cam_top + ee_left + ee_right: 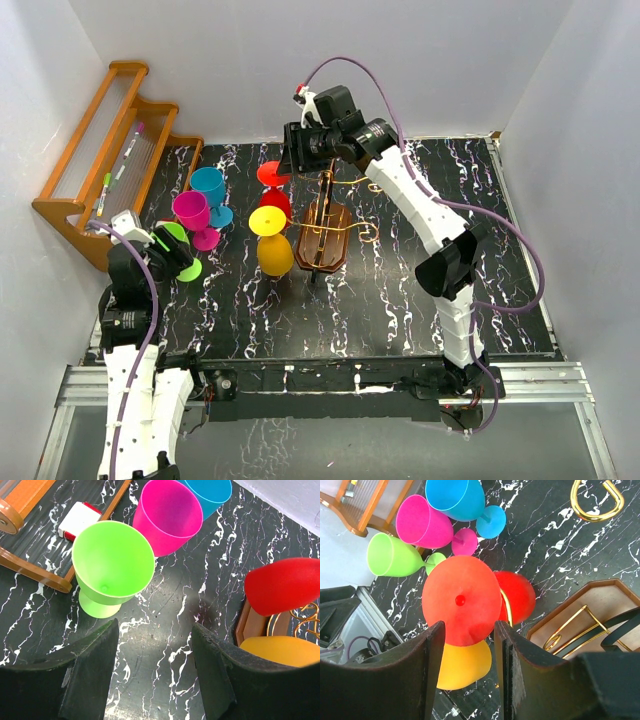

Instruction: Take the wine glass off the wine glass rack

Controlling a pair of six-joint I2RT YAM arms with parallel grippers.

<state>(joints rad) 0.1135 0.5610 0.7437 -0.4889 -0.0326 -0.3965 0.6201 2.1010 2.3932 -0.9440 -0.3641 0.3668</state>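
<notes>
Hidden: the red wine glass [462, 595] shows me only its round foot and part of its bowl. The stem is covered, and I cannot tell whether the right hand [468, 630] touches it.
Grip: right hand parted, the foot just beyond its tips; left hand [155, 630] spread wide, holding nothing, with a green glass [112, 560] ahead to its left.
Shapes: wine glass rack [600, 600] of dark oval wood and curled gold wire, right of the right hand; one wire crosses the red bowl.
Surface: counter [400, 300] black with white veins, white walls around.
</notes>
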